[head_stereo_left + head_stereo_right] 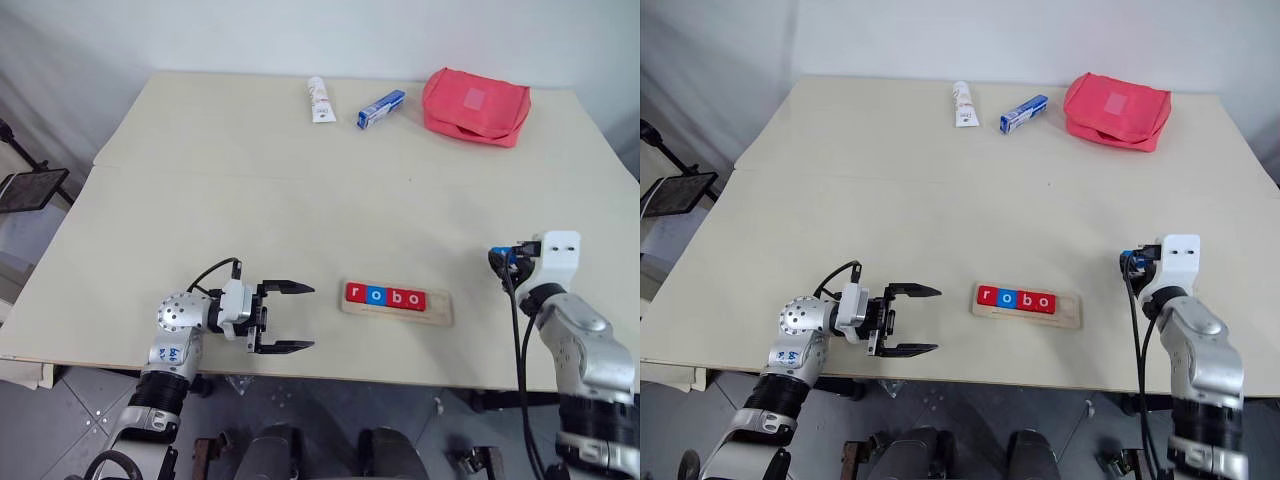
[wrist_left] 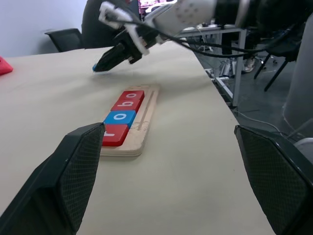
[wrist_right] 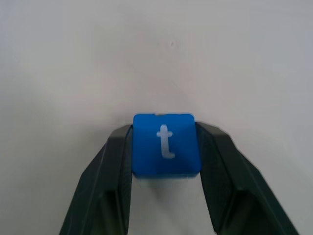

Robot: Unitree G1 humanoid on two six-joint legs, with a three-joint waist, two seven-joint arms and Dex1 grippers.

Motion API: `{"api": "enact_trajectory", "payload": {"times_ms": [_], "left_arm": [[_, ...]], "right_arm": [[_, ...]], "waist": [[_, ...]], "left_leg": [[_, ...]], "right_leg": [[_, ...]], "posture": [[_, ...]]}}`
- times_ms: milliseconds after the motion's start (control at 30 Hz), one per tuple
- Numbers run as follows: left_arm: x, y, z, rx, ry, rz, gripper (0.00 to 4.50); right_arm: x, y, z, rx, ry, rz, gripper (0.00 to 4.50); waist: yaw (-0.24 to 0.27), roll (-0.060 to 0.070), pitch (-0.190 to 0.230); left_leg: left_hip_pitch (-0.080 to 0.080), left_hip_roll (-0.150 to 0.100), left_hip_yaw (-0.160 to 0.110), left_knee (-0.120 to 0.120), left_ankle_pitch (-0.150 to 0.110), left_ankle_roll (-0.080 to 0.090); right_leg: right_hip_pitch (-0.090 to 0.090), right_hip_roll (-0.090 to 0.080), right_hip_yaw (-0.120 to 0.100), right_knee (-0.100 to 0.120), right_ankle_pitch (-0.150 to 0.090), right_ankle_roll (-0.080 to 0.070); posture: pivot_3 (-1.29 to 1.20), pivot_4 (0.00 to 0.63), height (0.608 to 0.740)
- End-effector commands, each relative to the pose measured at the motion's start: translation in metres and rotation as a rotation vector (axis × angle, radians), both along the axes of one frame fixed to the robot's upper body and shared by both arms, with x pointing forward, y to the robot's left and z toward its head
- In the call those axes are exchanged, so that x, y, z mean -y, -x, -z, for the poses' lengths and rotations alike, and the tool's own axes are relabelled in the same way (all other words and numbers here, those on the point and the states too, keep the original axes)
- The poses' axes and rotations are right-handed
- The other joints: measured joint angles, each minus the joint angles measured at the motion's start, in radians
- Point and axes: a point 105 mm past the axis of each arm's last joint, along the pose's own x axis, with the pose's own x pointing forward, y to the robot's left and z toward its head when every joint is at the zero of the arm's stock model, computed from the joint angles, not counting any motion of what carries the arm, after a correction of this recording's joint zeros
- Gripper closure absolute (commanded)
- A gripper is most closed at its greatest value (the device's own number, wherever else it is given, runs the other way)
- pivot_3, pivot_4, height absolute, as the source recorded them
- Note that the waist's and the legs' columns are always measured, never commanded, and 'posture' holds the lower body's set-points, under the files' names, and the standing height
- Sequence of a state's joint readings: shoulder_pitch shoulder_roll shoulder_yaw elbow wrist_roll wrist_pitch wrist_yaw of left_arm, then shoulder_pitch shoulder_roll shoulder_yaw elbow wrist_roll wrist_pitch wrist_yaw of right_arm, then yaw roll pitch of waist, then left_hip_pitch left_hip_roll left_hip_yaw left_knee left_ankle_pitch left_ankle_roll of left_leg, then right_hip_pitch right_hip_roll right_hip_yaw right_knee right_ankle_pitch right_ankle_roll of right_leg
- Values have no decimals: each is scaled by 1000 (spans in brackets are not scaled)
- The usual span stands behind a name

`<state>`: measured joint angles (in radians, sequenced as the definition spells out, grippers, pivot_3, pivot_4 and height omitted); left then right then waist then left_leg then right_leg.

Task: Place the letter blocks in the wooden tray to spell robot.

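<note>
Four tiles already read "robo" in the tray near the table's front edge, leaving its right-hand slot bare. The last step is in hand: the right gripper pinches the blue "t" tile between its two fingers, well to the right of the tray. The next move calls for carrying that tile across and setting it down on the table just right of the tray. The left gripper hovers with fingers spread wide, empty, just left of the tray.
</note>
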<state>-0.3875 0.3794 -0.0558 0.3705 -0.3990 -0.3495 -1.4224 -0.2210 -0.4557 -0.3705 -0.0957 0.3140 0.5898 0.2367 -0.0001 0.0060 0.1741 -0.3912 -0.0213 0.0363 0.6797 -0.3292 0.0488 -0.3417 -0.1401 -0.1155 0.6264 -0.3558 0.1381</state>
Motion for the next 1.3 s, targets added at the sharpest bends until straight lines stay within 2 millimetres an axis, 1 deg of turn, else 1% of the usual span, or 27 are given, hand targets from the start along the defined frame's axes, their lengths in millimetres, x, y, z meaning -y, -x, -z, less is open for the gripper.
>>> {"api": "enact_trajectory", "payload": {"times_ms": [33, 133, 200, 267, 433, 567, 633, 800, 867, 900, 967, 1067, 1167, 1267, 1300], "left_arm": [[-4, 0, -3, 16, 6, 10, 0], [-4, -1, -2, 10, 5, 16, 0], [-3, -2, -2, 6, 5, 22, 0], [-2, -3, -2, 4, 7, 26, 0], [-1, -3, -2, 4, 10, 32, 0], [-1, -1, -2, 4, 17, 27, 0], [-1, 0, -2, 4, 21, 23, 0], [1, 3, -4, 10, 34, 5, 0], [1, 4, -5, 11, 40, -6, 0], [1, 4, -5, 11, 41, -9, 0], [2, 5, -5, 10, 41, -11, 0], [3, 5, -5, 8, 42, -12, 0], [6, 4, -4, 8, 44, -11, 0], [8, 5, -2, 6, 45, 1, 0], [8, 5, -2, 5, 46, 1, 0]], "right_arm": [[-16, 29, -18, 46, 1, 48, 3024], [-31, 50, -9, 13, -19, 75, 3024], [-37, 58, -5, 1, -25, 89, 3024], [-38, 61, -2, -8, -31, 103, 3024], [-34, 66, 5, -36, -33, 120, 3024], [-33, 69, 12, -61, -39, 97, 3024], [-32, 69, 14, -63, -41, 95, 2286], [-30, 72, 18, -74, -37, 81, 605], [-30, 74, 14, -65, -25, 55, 22], [-31, 75, 12, -60, -21, 43, 22], [-33, 75, 2, -54, 20, -43, 22], [-31, 77, -4, -88, 104, -142, 22], [-30, 80, -8, -161, 221, -300, 22], [-24, 83, -6, -304, 393, -522, 22], [-21, 81, -8, -334, 434, -582, 22]], "waist": [[1, 0, 0], [2, 0, 0], [2, 0, 0], [0, 0, 0], [-1, 0, 0], [-1, 0, 0], [-1, 0, 0], [-1, 0, 0], [0, 0, 0], [0, 0, 0], [-1, 0, 0], [0, 0, 0], [2, 0, 0], [2, 0, 0], [2, 0, 0]], "left_leg": [[0, 0, 0, 0, 0, 0], [0, -1, 0, 0, 0, 0], [1, -1, 0, 0, 0, 0], [1, -1, 0, 0, 0, 0], [2, 0, 1, 0, 0, 0], [2, 0, 1, 0, 0, 0], [2, -1, 1, 0, 0, 0], [2, 0, 1, 0, 0, 0], [2, -1, 1, 0, 0, 0], [2, -1, 1, 0, 0, 0], [2, -1, 1, 0, 0, 0], [2, -1, 1, 0, 0, 0], [2, -1, 1, 0, 0, 0], [2, -1, 1, 0, 0, 1], [2, -1, 2, 0, 0, 1]], "right_leg": [[0, 0, 0, 0, 0, 0], [0, 0, 2, 0, 0, 0], [0, 1, 3, 0, 0, 0], [0, 1, 5, 0, 0, 0], [0, 3, 6, 0, 0, 0], [0, 3, 7, 0, 0, 0], [0, 3, 7, 0, 0, 0], [0, 3, 8, 0, 0, 0], [0, 3, 8, 0, 0, 0], [0, 3, 8, 0, 0, 0], [0, 3, 8, 0, 0, 0], [1, 3, 8, -1, 0, 0], [1, 3, 8, -2, 0, 0], [3, 3, 8, -4, 0, 0], [3, 3, 8, -5, 0, 0]], "posture": [[0, 150, 740], [0, 150, 740], [0, 150, 740], [0, 150, 740], [0, 150, 740], [0, 150, 740], [0, 150, 740], [0, 150, 740], [0, 150, 740], [0, 150, 740], [0, 150, 740], [0, 150, 740], [0, 150, 740], [0, 150, 740], [0, 150, 740]]}}
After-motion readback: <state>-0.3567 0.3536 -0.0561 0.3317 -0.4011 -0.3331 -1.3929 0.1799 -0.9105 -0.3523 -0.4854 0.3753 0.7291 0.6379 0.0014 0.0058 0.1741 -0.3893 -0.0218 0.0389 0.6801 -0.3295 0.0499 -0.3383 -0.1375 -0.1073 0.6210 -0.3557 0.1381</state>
